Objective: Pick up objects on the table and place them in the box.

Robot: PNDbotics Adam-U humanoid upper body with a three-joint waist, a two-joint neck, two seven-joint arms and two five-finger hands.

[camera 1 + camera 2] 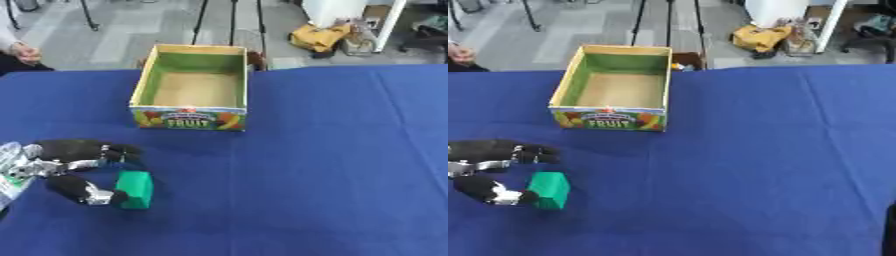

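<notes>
The green block (134, 189) sits on the blue worktop (332, 165), near the lower left in the left eye view, well apart from the box (191, 116) up ahead. Our left hand (74, 167) is right on it, thumb touching one side and fingers curled just above, not closed round it yet. We see the box's floor bare, so nothing is placed.

Over to the right eye view: same story, block on the cloth, unlifted. We judge the grasp, carry and drop all remain. Our right hand just shows at the right edge.
</notes>
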